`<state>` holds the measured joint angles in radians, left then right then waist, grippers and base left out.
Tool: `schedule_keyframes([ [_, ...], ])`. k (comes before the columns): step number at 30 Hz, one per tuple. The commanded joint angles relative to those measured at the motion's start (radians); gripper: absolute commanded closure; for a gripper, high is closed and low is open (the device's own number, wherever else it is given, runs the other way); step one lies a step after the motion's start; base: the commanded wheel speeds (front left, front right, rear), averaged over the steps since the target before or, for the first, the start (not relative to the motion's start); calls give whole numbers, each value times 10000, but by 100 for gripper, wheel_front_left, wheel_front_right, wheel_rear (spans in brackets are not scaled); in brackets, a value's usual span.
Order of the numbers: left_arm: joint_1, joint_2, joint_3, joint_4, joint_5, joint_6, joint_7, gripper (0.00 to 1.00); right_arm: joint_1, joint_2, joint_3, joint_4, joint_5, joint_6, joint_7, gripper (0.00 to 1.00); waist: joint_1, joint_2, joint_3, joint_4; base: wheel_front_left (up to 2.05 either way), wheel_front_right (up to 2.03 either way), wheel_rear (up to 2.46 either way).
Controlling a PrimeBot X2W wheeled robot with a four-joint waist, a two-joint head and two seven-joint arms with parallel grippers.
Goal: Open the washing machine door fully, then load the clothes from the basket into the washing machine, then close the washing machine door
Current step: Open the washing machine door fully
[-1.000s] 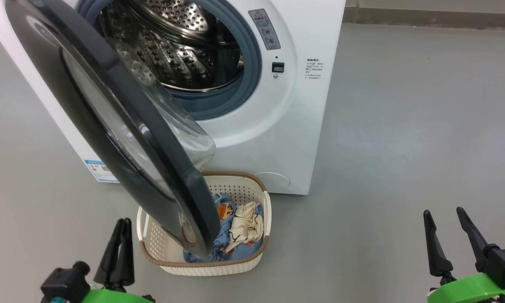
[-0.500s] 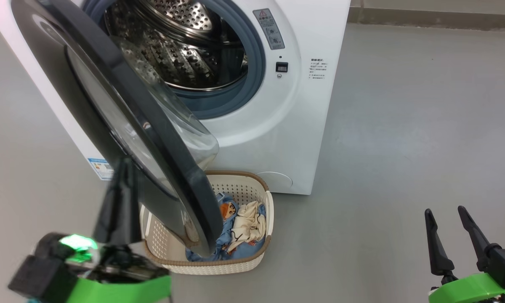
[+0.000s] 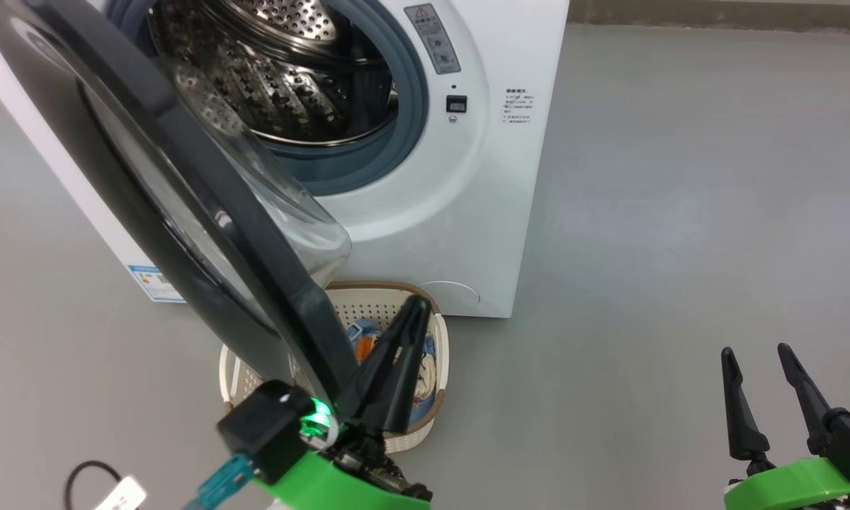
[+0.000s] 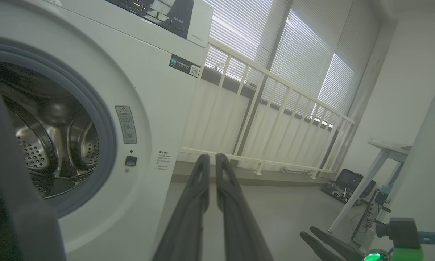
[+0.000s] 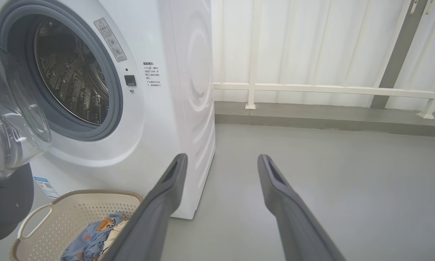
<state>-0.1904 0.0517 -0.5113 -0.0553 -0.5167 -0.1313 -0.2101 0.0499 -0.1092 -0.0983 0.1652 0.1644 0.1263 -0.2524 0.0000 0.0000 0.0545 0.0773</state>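
Door (image 3: 184, 212) is standing half-open; closed left gripper (image 3: 414, 308) should be pushing its inner rim wider, open right gripper (image 3: 754, 350) idling.

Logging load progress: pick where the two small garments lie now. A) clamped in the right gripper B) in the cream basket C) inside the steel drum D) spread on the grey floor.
B: the right wrist view shows the clothes bunched inside the basket in front of the washing machine.
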Motion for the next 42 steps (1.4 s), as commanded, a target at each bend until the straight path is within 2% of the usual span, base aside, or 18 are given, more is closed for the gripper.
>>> schedule_keyframes([
  [1,-487,23,159,83,-162,6,-28,100,-237,-145,230,-282,-93,44,-93,0,0,0,42,-47,0,0,0],
  [9,-1033,-3,62,2120,-721,25,-345,100,-286,-135,235,-302,-67,44,-93,0,0,0,133,-125,0,0,0],
  [17,-1320,-11,449,3170,-860,180,-495,100,-318,-139,228,-301,-21,44,-93,0,0,0,170,-25,0,0,0],
  [42,-946,-14,1349,3618,-962,205,-516,100,-326,-236,341,-433,69,44,-93,0,0,0,123,545,0,0,0],
])
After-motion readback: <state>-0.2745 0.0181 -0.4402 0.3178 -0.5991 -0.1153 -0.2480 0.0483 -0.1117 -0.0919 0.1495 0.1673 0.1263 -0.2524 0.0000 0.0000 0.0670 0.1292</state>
